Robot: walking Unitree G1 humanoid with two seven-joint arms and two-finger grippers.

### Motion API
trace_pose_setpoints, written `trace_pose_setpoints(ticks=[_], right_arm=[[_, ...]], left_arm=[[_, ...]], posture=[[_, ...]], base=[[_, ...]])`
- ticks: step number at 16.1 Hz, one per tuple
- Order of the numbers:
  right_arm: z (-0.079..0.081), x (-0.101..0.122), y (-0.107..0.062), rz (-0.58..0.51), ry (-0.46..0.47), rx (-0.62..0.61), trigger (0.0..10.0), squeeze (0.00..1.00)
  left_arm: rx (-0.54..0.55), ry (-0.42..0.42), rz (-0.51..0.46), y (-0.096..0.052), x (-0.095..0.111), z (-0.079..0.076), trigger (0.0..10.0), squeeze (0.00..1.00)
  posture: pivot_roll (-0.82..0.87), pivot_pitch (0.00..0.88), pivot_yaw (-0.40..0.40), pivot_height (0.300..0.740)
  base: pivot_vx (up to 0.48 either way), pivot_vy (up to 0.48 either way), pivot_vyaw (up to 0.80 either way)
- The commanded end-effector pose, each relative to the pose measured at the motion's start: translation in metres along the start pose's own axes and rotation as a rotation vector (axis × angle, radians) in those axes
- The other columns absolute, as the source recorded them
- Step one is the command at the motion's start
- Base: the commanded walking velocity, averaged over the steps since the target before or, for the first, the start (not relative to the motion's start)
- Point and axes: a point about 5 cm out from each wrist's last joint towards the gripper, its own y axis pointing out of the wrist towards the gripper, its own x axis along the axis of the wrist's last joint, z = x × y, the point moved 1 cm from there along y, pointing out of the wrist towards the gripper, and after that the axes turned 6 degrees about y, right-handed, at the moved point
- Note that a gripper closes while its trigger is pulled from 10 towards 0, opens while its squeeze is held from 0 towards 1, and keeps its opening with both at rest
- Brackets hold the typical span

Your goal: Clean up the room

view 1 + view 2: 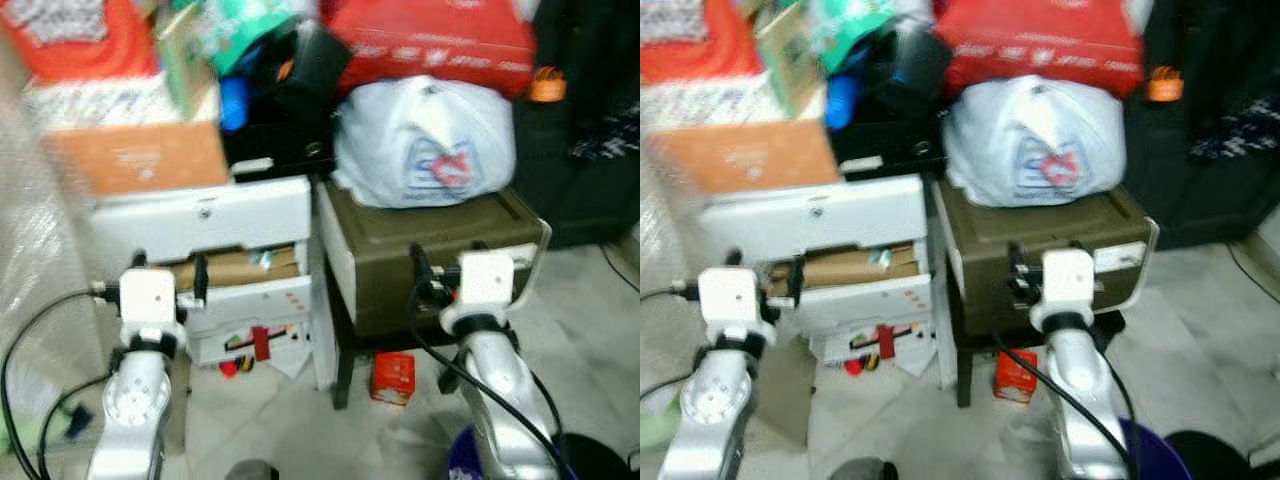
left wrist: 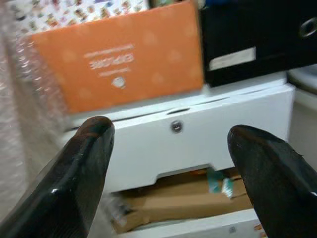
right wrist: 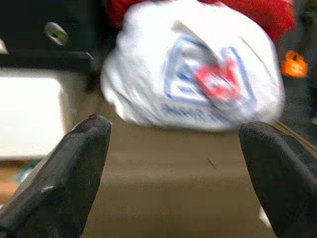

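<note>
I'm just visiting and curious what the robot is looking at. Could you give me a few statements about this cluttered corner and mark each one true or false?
1. A white plastic bag sits on top of the brown box. True.
2. The left gripper is clamped on the orange box. False: its fingers are spread apart and hold nothing, facing the white drawer unit.
3. A small red carton lies on the floor below the brown box. True.
4. The right gripper is shut. False: its fingers stand wide open, pointed at the white bag.
5. A red bag rests above the white bag. True.
</note>
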Motion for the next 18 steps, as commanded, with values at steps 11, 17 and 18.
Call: trace_pose_setpoints(ticks=[11, 17, 18], right_arm=[[0.021, -0.004, 0.021, -0.011, -0.034, 0.072, 10.0, 0.0], [0.014, -0.002, 0.022, -0.024, -0.059, 0.056, 10.0, 0.0], [0.008, 0.0, 0.017, -0.03, -0.053, 0.02, 10.0, 0.0]], left_arm=[[-0.032, -0.029, 0.005, 0.016, 0.001, -0.014, 10.0, 0.0], [-0.043, 0.016, -0.01, 0.02, 0.003, -0.012, 10.0, 0.0], [-0.053, 0.013, -0.001, 0.017, 0.0, -0.007, 10.0, 0.0]], posture=[[0.02, 0.0, -0.006, 0.74], [0.03, 0.0, -0.007, 0.74], [0.03, 0.0, -0.003, 0.74]], base=[[0.0, 0.0, 0.8], [0.0, 0.0, 0.2], [0.0, 0.0, 0.0]])
